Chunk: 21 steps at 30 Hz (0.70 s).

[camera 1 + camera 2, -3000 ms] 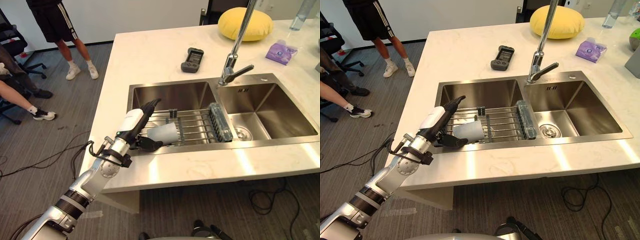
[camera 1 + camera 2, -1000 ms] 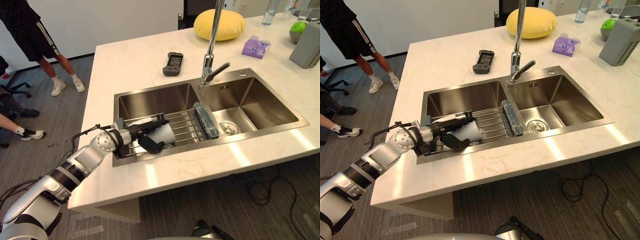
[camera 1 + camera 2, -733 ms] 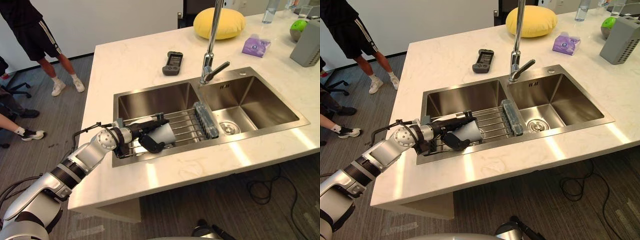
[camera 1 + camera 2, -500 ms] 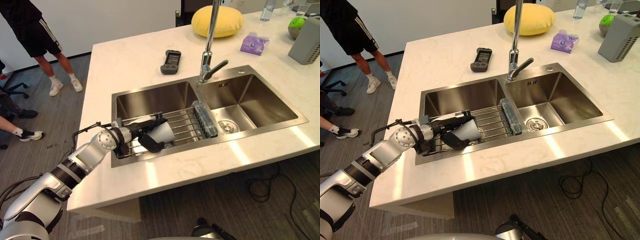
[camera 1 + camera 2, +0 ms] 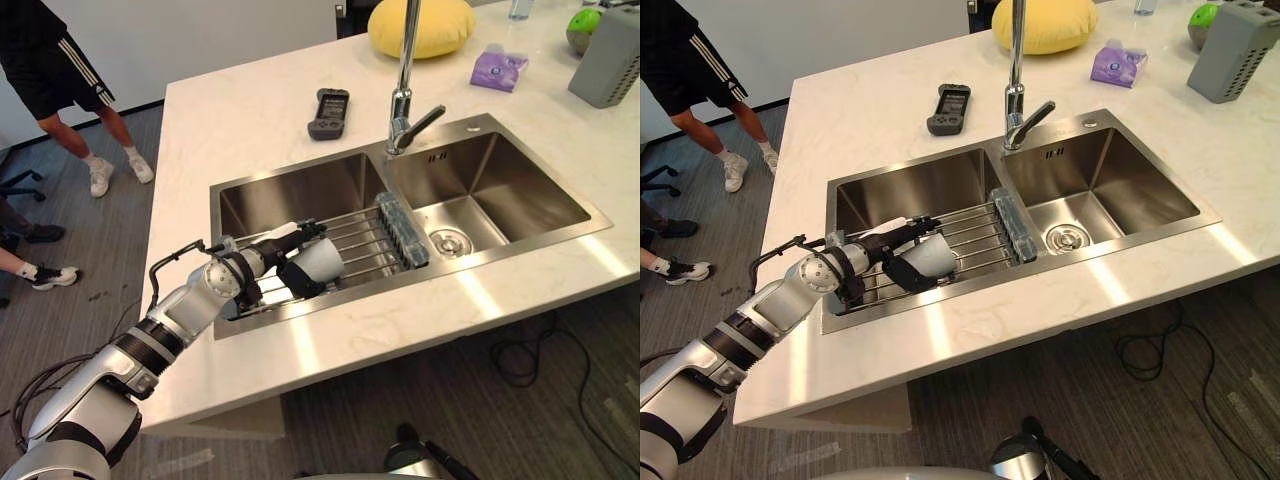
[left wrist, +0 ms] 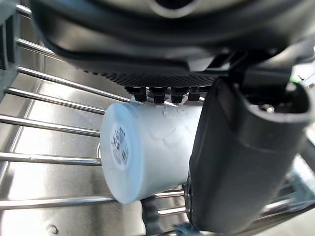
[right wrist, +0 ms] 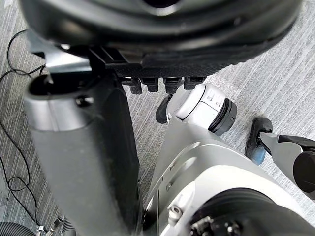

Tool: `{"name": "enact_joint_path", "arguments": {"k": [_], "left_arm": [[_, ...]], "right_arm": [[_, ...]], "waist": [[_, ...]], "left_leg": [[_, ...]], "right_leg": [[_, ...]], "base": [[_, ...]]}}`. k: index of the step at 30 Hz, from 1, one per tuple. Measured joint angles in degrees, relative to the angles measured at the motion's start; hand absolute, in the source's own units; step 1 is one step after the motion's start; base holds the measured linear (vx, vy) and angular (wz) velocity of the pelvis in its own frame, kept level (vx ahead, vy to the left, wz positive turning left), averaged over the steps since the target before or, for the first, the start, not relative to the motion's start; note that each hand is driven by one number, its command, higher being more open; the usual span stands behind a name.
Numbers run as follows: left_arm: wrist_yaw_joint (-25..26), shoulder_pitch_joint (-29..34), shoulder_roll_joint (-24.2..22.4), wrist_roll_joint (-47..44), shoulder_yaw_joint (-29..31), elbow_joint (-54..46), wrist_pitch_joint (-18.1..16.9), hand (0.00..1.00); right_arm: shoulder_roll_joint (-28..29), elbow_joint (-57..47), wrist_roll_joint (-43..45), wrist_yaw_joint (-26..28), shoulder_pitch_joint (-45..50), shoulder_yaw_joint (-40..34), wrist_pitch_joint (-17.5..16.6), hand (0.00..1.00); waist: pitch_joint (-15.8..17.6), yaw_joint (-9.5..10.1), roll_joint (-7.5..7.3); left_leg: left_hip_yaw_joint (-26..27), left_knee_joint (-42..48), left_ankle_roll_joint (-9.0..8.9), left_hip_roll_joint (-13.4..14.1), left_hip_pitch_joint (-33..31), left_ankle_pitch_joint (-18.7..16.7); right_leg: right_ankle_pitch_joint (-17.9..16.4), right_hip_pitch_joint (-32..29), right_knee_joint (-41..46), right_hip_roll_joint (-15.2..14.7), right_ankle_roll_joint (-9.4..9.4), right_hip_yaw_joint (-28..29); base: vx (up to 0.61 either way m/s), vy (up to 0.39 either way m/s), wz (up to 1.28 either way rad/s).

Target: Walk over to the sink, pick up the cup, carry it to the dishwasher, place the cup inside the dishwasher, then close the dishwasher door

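Left robot hand (image 5: 268, 259) open around white cup (image 5: 323, 258), lying sideways on sink rack (image 5: 366, 240).

**Left-eye view.** We see the cup (image 5: 325, 258) only in part: the left hand (image 5: 275, 256) covers its near end, hiding the bottom. The upper edge cuts off the faucet (image 5: 406, 50), the yellow cushion (image 5: 420, 25), and the standing person (image 5: 45, 60) above the shorts.

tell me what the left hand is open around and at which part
The white cup, with the left hand open round its side wall, on the sink rack.
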Motion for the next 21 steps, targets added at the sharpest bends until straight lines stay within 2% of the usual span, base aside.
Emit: {"name": "enact_joint_path", "arguments": {"k": [3,10,12,16,21], "left_arm": [[0.59,0.6,-0.86,3.46,1.06,1.03,-0.59,0.0],[3.62,1.16,-0.68,10.73,2.41,1.18,-5.66,0.0],[4.98,1.92,-0.32,10.75,2.37,1.22,-7.12,0.0],[10.77,3.06,0.33,10.05,-0.35,1.16,-12.65,0.0],[17.47,3.71,1.66,1.37,-0.39,-4.15,-18.89,0.0]], "right_arm": [[-0.18,-0.78,0.01,-0.68,-0.05,0.0,0.05,1.0],[-0.81,-0.84,1.73,-1.16,-0.09,-0.01,-0.21,1.0],[-0.9,-0.86,1.76,-1.16,-0.09,0.01,-0.51,1.0],[-0.96,-0.9,1.76,-1.21,-0.06,0.81,-1.38,1.0],[-1.16,-0.76,1.7,-1.21,0.64,1.72,-2.78,1.0]], "waist": [[0.42,-0.66,0.53],[1.46,-1.04,2.02],[1.64,-1.03,2.28],[1.7,-0.95,2.41],[1.71,-0.06,2.44]], "left_leg": [[-0.02,0.01,0.04,0.0,-0.19,-0.09],[-0.54,0.13,0.04,0.02,-0.42,-0.27],[-0.71,0.13,0.04,0.03,-0.45,-0.3],[-1.55,0.13,0.06,0.06,-0.8,-0.28],[-3.34,0.17,0.19,0.21,-1.38,-0.15]], "right_leg": [[0.02,-0.59,0.01,0.08,0.04,0.63],[0.02,-0.85,0.11,0.07,0.1,0.51],[-0.01,-0.85,0.15,0.06,0.12,0.42],[-0.07,-0.82,0.2,0.04,0.21,-0.39],[-0.31,-0.2,0.46,0.08,0.56,-2.73]], "base": [[0.0,-0.027,-0.1],[-0.01,-0.031,-0.01],[-0.04,-0.036,0.03],[-0.03,-0.041,0.08],[0.0,-0.04,0.16]]}}
